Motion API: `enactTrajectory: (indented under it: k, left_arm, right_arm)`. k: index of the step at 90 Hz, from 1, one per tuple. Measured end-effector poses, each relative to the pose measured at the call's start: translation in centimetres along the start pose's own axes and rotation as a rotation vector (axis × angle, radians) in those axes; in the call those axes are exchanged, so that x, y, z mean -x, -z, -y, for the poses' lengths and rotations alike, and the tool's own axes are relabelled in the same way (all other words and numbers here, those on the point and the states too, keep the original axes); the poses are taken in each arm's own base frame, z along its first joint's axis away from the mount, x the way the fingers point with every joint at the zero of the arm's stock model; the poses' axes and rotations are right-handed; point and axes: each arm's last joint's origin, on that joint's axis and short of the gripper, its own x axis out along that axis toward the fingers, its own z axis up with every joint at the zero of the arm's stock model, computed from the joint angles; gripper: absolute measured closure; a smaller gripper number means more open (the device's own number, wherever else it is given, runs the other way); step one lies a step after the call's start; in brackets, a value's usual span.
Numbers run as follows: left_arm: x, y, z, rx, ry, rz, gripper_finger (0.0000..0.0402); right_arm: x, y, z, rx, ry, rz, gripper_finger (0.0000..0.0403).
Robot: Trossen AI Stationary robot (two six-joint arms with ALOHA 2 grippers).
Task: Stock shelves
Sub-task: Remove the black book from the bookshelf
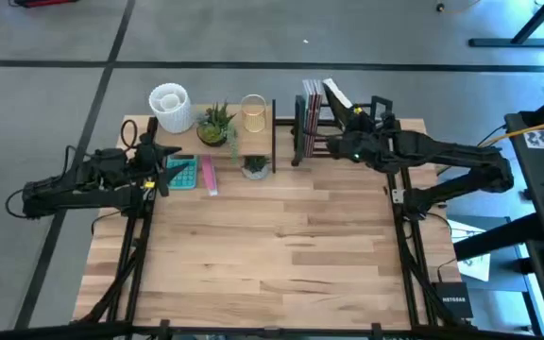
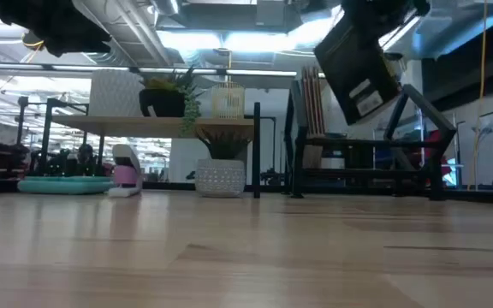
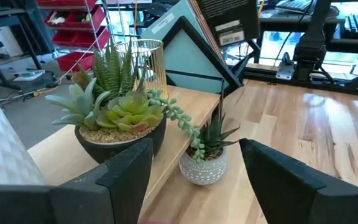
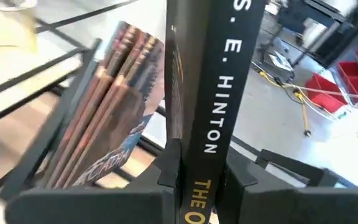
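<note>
Right hand (image 4: 197,177) grips black book (image 4: 219,93) above black rack (image 1: 302,127).

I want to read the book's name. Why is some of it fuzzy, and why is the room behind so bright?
In the right wrist view the black-spined book reads "S. E. HINTON" sharply, but the yellow title near the fingers is cut off; the brown books beside it blur. In the low view ceiling lights wash out the background, leaving the held book dark.

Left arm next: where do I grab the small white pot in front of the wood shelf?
Grip the white pot across its round body, coming in level from the open table side. The wood shelf stands behind it and the spiky plant fills its top. Left gripper already faces it, open.
</note>
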Motion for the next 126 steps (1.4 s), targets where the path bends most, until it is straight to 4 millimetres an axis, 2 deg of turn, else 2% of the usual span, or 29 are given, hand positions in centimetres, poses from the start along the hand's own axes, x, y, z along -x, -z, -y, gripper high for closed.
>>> enactTrajectory:
  k: [13,23,29,38,45,62,87,100,107,116,126]
  left_arm:
    - [0.0,0.0,0.0,0.004,0.000,0.000,0.0165]
    - [0.0,0.0,0.0,0.005,0.000,0.000,0.0165]
    - [0.0,0.0,0.0,0.010,0.000,0.000,0.0165]
    - [0.0,0.0,0.0,0.022,0.000,-0.001,0.0165]
    - [0.0,0.1,0.0,0.039,0.014,-0.011,0.0165]
    - [0.0,0.2,0.2,0.069,0.073,-0.023,0.0165]
    - [-0.2,0.6,0.5,0.065,0.122,-0.039,0.0165]
    - [-0.3,0.6,0.5,0.065,0.127,-0.038,0.0165]
    - [-0.2,0.6,0.5,0.063,0.131,-0.037,0.0165]
    - [-0.2,0.6,0.5,0.063,0.133,-0.034,0.0165]
    - [-0.2,0.6,0.5,0.061,0.141,-0.036,0.0165]
  right_arm:
    - [3.1,-1.2,-0.3,0.092,-0.282,-0.134,0.0369]
    - [4.4,-1.1,-2.2,0.183,-0.561,-0.359,0.0369]
    - [4.5,-0.5,-3.7,0.210,-0.638,-0.537,0.0369]
    - [4.0,1.1,-5.6,0.240,-0.560,-0.811,0.0369]
    - [3.6,1.8,-7.4,0.176,-0.554,-0.863,0.0369]
    - [1.5,4.8,-12.7,0.083,-0.292,-1.040,0.0369]
    - [-1.5,11.9,-21.3,0.246,-0.090,-1.298,0.0369]
    - [-2.6,15.5,-25.8,0.253,-0.125,-1.423,0.0369]
    - [-3.0,16.1,-27.7,0.198,-0.208,-1.405,0.0365]
    - [-3.5,16.0,-29.3,0.126,-0.288,-1.371,0.0329]
    - [-4.3,15.2,-29.5,0.063,-0.234,-1.261,0.0277]
